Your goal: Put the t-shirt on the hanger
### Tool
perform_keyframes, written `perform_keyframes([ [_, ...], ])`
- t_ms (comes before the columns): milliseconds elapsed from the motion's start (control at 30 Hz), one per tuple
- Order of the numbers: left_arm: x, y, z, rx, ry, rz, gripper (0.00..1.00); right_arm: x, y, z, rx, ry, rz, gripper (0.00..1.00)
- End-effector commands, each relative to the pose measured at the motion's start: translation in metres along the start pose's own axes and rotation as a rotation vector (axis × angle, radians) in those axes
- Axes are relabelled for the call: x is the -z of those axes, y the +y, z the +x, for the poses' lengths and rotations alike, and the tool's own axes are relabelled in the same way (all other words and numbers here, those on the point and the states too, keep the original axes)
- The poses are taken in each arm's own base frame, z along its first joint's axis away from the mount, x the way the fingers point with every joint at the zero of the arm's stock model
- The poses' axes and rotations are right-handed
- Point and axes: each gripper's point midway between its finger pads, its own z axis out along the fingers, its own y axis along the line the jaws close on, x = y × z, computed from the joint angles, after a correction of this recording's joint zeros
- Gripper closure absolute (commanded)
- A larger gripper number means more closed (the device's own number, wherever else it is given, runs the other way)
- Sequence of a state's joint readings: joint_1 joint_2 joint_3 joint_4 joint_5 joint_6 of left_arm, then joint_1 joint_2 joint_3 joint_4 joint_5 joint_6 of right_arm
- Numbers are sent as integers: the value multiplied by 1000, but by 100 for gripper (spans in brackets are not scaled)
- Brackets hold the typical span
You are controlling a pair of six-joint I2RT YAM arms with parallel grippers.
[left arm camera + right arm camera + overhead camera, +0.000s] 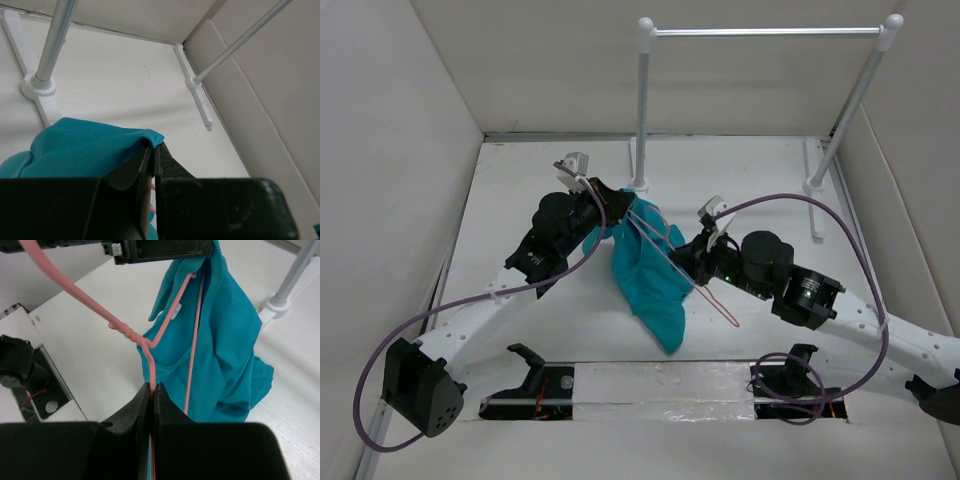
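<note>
1. Probably a robot test lab.
2. Plain white walls (400,150) box in the table (520,180) around the left pincer (617,205).
3. A bare metal rail (765,32) stands just past that pincer.

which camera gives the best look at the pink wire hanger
The right wrist view: the thin pink wire hanger shows its twisted neck and sides close up against the teal fabric t-shirt. The top external view shows only thin lines crossing the shirt; the left wrist view, just a pink sliver.

Overhead, two wrist close-ups, sharing t-shirt (642,275)
</note>
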State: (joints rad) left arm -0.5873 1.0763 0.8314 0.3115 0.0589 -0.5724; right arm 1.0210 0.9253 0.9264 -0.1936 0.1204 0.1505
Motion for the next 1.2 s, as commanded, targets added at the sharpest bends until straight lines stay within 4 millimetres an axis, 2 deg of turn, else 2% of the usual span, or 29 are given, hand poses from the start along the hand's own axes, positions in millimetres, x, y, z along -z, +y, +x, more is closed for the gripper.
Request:
perform_keyframes([
  [0, 15, -37, -32, -23, -49, 107, 100, -12, -6, -50, 9, -218, 10, 100],
  [67, 22, -45, -32, -28, -26, 133, 100, -21, -6, -55, 13, -243, -15, 100],
  [167, 35, -57, -39, -54, -5, 151, 100, -33, -23, -59, 22, -260, 15, 100],
  [233, 43, -56, -50, -73, -26, 120, 100, -25, -30, -71, 33, -290, 20, 100],
  [300, 52, -57, -60, -93, -29, 91, 100, -12, -26, -80, 52, -323, -20, 100],
  [333, 55, -60, -65, -99, -33, 93, 100, 5, -23, -93, 62, -371, -36, 100],
  [367, 59, -64, -69, -105, -21, 89, 100, 12, -21, -98, 87, -394, -75, 100],
  [433, 62, -72, -72, -109, -12, 112, 100, 29, -13, -111, 111, -433, -133, 100],
  [600, 69, -93, -99, -141, -27, 135, 100, 47, 34, -110, 181, -379, -398, 100],
  [633, 66, -98, -100, -152, -8, 150, 100, 48, 40, -109, 187, -370, -418, 100],
  [667, 72, -108, -110, -158, -12, 170, 100, 49, 44, -109, 194, -372, -424, 100],
  [700, 73, -113, -111, -162, 1, 182, 100, 54, 53, -111, 199, -384, -442, 100],
  [733, 71, -118, -110, -173, 25, 202, 100, 57, 54, -117, 197, -405, -423, 100],
  [767, 77, -128, -120, -177, 25, 219, 100, 60, 48, -132, 183, -471, -366, 100],
  [800, 77, -131, -120, -182, 38, 225, 100, 64, 53, -138, 175, -506, -370, 100],
  [833, 79, -138, -123, -188, 45, 249, 100, 62, 53, -141, 175, -522, -367, 100],
  [867, 90, -149, -137, -201, 29, 267, 100, 64, 63, -150, 187, -559, -409, 100],
  [900, 93, -153, -142, -208, 25, 269, 100, 58, 68, -152, 198, -554, -436, 100],
  [933, 94, -159, -146, -211, 30, 284, 100, 36, 76, -142, 205, -504, -475, 100],
  [967, 106, -169, -158, -221, 11, 303, 100, 39, 91, -150, 242, -516, -553, 100],
  [1033, 109, -175, -160, -230, 27, 318, 100, 34, 97, -151, 252, -514, -609, 100],
  [1100, 114, -172, -157, -232, 51, 304, 100, 54, 88, -158, 241, -579, -656, 100],
  [1133, 116, -172, -153, -228, 65, 312, 100, 83, 86, -171, 208, -646, -668, 100],
  [1167, 111, -169, -143, -220, 91, 318, 100, 99, 73, -185, 234, -737, -629, 100],
])
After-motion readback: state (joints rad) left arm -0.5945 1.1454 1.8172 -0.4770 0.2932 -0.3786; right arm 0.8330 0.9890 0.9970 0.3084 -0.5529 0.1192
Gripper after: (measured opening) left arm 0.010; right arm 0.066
